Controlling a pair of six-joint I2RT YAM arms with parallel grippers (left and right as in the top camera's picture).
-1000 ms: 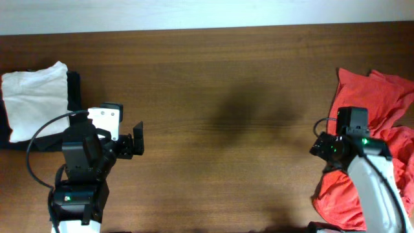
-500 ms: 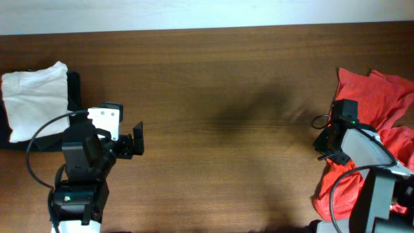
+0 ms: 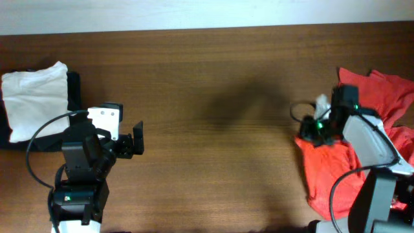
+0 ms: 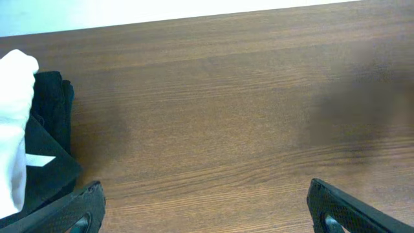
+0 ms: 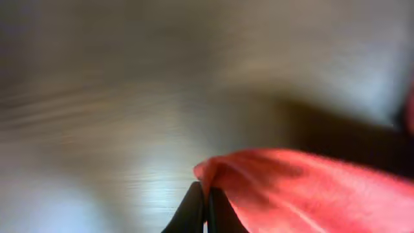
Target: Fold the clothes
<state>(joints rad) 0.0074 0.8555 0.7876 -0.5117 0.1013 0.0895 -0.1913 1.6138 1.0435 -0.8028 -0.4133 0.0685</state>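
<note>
The right gripper is clenched on a thin fold at the edge of the crumpled red-orange cotton T-shirt. In the wrist view the cloth bulges just beside its closed fingertips. The rest of the shirt lies heaped behind and beneath that gripper, reaching the right side of the brown wooden table and partly leaving the overhead view. The main risk, as I judge it, is the shallowness of the pinch. The wrist view is blurred, so how much fabric sits between the jaws cannot be told, and a pull across the wood could draw the fold free. The pinch may also have caught several layers, in which case the shirt would come along as a bundle and not open out. No lettering shows, so which part is held (hem, sleeve or side) is unclear, and a wrong corner would leave the shirt twisted. Loose cloth behind the gripper could also slide off the table edge. The left gripper hangs wide open and empty, well apart from the shirt. A white folded garment and a black folded garment lie to the left of it, where a careless reach could disturb them.
</note>
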